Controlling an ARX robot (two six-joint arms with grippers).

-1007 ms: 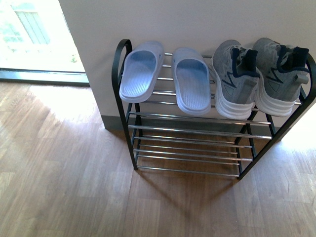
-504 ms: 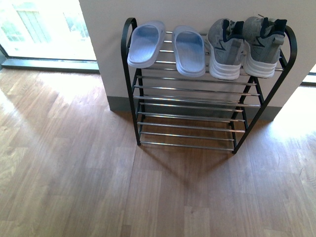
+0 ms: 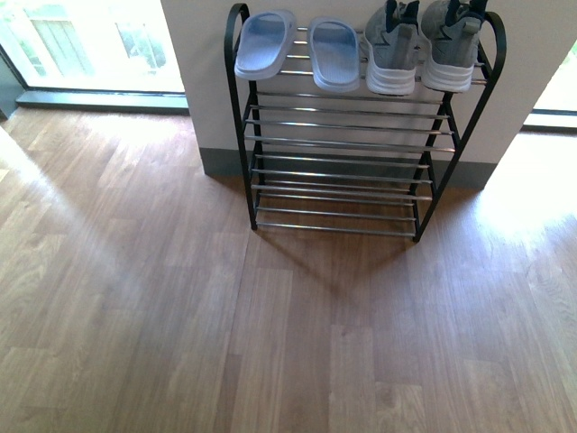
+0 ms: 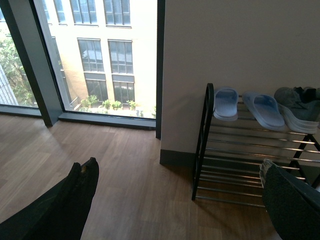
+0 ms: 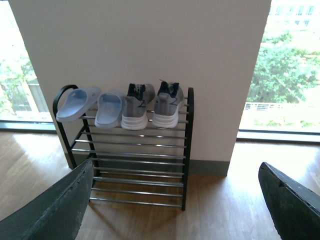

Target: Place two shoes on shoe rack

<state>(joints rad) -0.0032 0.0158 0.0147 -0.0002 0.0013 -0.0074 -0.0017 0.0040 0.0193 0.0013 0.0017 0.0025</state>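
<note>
Shoes line the top tier of the shoe rack point(image 3: 343, 144): two light blue slides point(image 3: 297, 41) at left, two grey sneakers point(image 3: 419, 36) at right, rack against a white wall point(image 5: 150, 45). Front view shows neither arm. Left claw point(image 4: 175, 200) and right claw point(image 5: 175, 210), seen only in wrist views, both stand wide apart, empty, above wood floor point(image 3: 270, 343).

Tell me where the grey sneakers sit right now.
Front view: the grey sneakers sit on the shoe rack top tier, right end, beside the light blue slides.
</note>
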